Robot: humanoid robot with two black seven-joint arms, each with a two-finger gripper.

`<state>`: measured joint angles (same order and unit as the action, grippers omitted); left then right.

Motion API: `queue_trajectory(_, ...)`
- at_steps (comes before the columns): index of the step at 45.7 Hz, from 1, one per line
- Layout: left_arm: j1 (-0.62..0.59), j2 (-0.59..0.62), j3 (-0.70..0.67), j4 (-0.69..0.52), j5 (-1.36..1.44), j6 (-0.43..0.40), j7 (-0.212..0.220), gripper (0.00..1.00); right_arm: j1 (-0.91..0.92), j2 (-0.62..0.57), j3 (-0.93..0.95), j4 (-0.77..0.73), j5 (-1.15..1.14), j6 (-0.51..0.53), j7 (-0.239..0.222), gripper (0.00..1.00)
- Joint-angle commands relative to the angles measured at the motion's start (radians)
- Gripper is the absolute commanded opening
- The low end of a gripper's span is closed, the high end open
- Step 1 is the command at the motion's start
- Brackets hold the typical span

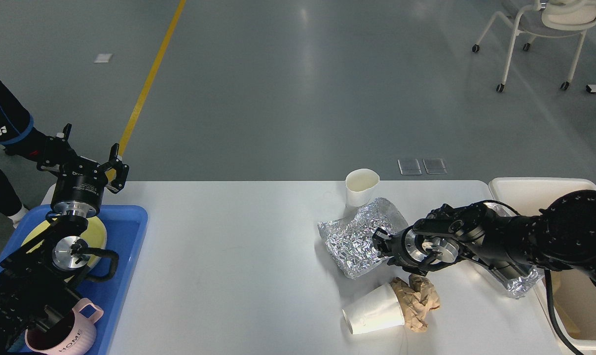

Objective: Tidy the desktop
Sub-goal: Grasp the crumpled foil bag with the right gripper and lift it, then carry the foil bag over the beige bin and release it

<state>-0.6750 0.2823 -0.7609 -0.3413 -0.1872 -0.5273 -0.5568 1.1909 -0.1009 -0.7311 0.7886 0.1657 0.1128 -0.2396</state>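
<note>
My right jaws [388,252] reach low over the white worktop [239,256], at the edge of the crumpled foil bag [359,236]; seen end-on and dark, I cannot tell whether they are open or closed. My left jaws [88,162] hang spread and empty above the blue tray [130,231]. I judge I am going for the foil bag; next I must settle on it, grip, and carry it to the cream bin [535,190].

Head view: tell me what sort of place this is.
Probably a robot test or lab space in a large hall, not a home. The desktop stands on a bare grey floor with a painted yellow line, and a wheeled chair is parked beyond.
</note>
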Motion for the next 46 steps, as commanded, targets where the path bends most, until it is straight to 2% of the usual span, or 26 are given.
queue_trajectory(1, 0.000, 0.000, 0.000, -0.001, 0.000, 0.000, 0.000, 0.97, 0.012, 0.000, -0.001, 0.003, -0.002, 0.001, -0.003, 0.00)
queue_trajectory(12, 0.000, 0.000, 0.000, 0.001, 0.000, 0.000, 0.000, 0.97, 0.052, -0.011, -0.007, 0.029, -0.002, 0.010, -0.004, 0.00)
queue_trajectory(18, 0.000, 0.000, 0.000, -0.001, 0.000, 0.000, 0.000, 0.97, 0.105, -0.063, -0.019, 0.099, -0.015, 0.028, -0.004, 0.00)
queue_trajectory(23, 0.000, -0.002, 0.000, -0.001, 0.000, 0.000, 0.000, 0.97, 0.193, -0.138, -0.053, 0.182, -0.023, 0.109, -0.004, 0.00)
queue_trajectory(29, 0.000, 0.000, 0.000, 0.001, 0.000, 0.000, 0.000, 0.97, 0.370, -0.238, -0.123, 0.308, -0.023, 0.211, -0.004, 0.00)
queue_trajectory(34, 0.000, 0.000, 0.000, -0.001, 0.000, 0.001, 0.000, 0.97, 0.591, -0.307, -0.192, 0.449, -0.029, 0.293, -0.004, 0.00)
queue_trajectory(41, 0.000, 0.000, 0.000, -0.001, 0.000, 0.001, 0.000, 0.97, 0.930, -0.329, -0.283, 0.618, -0.055, 0.427, -0.004, 0.00)
queue_trajectory(46, 0.000, 0.000, 0.000, -0.001, 0.000, 0.000, 0.000, 0.97, 1.113, -0.330, -0.292, 0.646, -0.077, 0.545, -0.007, 0.00)
